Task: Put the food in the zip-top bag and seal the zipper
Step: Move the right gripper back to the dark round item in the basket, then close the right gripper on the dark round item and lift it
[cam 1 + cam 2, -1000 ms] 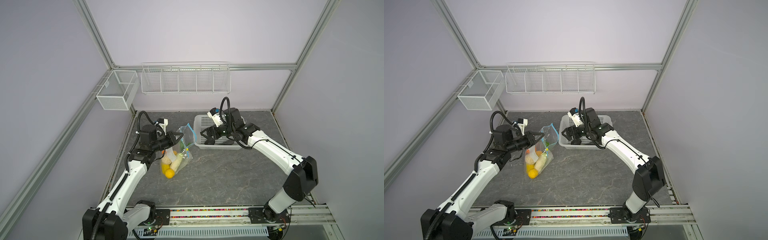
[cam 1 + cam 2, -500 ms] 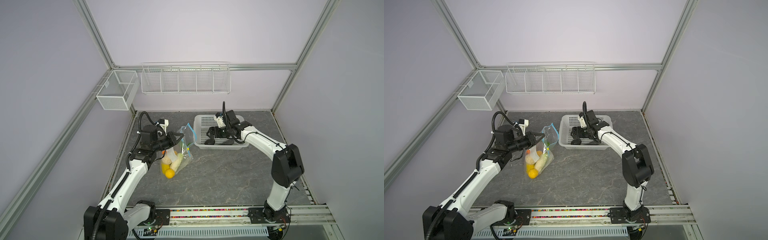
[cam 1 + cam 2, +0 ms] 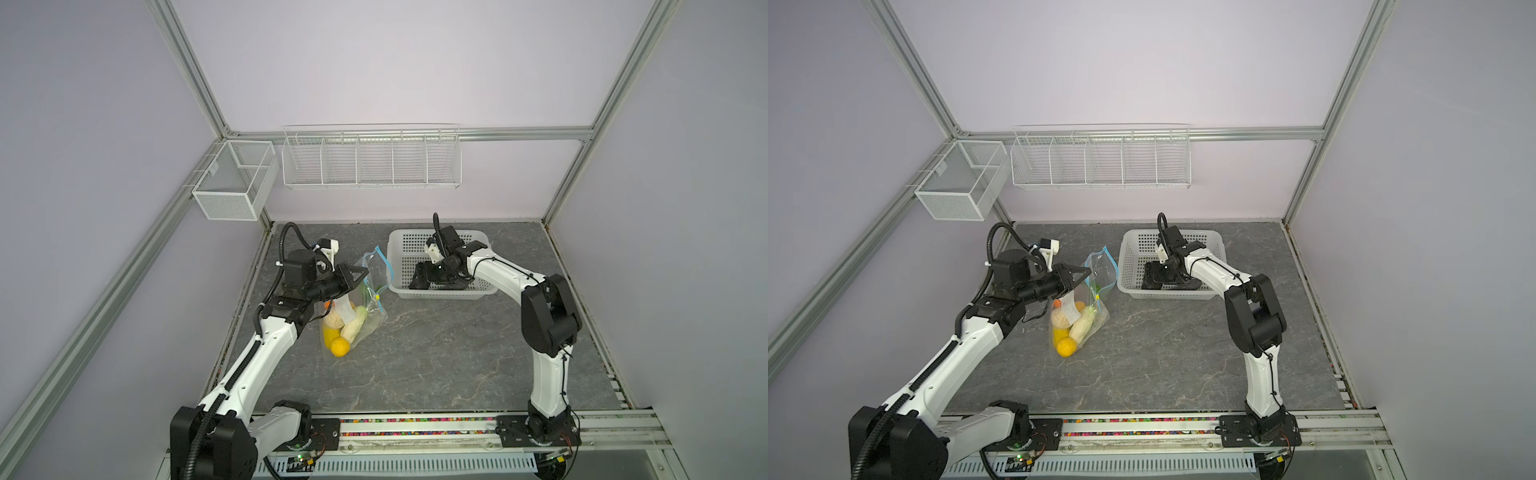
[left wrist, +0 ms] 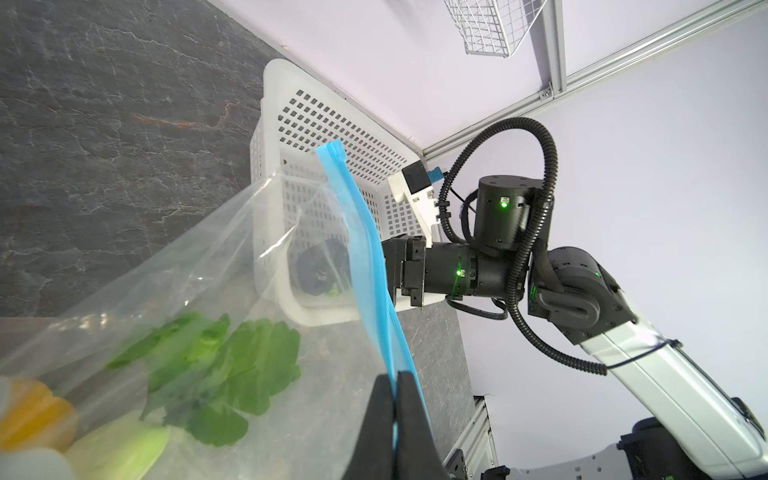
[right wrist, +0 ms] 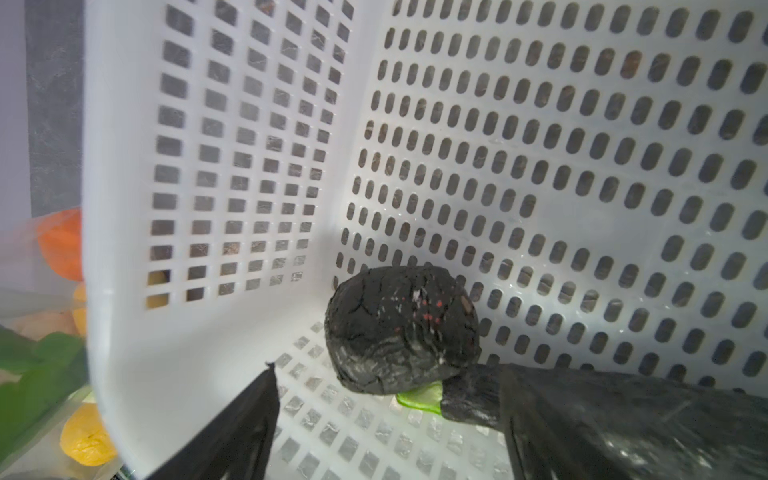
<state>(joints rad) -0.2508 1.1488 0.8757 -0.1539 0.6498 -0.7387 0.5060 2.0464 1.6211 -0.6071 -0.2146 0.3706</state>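
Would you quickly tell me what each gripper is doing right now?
Left gripper: shut on the zipper of the bag.
Right gripper: open, coming down over the avocado in the basket, not gripping it.

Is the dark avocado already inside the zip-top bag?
No, the dark avocado lies in a corner of the white basket, outside the zip-top bag.

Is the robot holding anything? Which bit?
The left gripper pinches the zip-top bag by its blue zipper. The right gripper is open, holding nothing.
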